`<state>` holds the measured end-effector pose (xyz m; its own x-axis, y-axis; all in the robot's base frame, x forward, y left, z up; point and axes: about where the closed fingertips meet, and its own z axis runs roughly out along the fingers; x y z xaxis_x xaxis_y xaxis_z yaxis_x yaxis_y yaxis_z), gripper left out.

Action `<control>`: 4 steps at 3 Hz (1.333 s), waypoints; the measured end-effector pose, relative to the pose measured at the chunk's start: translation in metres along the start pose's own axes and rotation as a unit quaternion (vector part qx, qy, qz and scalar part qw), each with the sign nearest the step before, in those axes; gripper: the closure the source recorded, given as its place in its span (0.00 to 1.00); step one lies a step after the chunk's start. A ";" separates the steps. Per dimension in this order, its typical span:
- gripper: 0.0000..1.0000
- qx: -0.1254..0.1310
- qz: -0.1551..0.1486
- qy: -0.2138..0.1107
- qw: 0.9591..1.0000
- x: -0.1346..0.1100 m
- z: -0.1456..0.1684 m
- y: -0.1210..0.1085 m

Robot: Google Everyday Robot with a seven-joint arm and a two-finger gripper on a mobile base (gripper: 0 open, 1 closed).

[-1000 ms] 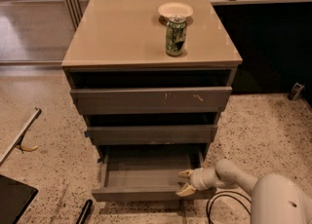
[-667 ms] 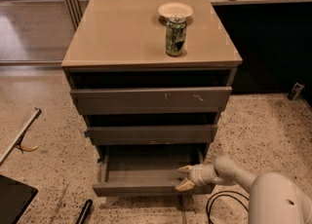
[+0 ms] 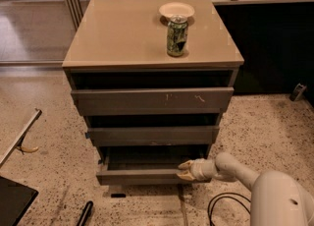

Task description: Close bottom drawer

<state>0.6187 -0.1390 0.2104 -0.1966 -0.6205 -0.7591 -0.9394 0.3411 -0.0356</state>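
Observation:
The bottom drawer is the lowest, narrowest dark grey front of the cabinet. It stands slightly pulled out, with a strip of its grey tray showing behind the front. My gripper is at the right end of the drawer's front, its pale fingertips touching the upper edge of the front. The white arm reaches in from the lower right.
A green can and a small white bowl stand on the cabinet's beige top. The upper two drawers are slightly out. A black cable lies on the speckled floor at lower right; a dark object sits at lower left.
The bottom drawer has slid inward a good way; less of its tray shows. My gripper has moved toward the cabinet with the drawer front.

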 end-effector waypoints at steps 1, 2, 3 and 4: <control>0.58 0.030 -0.002 -0.009 0.999 -0.011 -0.017 -0.008; 0.51 0.057 -0.009 -0.025 0.998 -0.024 -0.045 -0.004; 0.69 0.046 0.000 -0.032 0.998 -0.026 -0.060 0.018; 0.93 0.017 0.021 -0.033 0.999 -0.017 -0.060 0.043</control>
<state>0.5650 -0.1559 0.2604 -0.2156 -0.5571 -0.8020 -0.9201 0.3909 -0.0242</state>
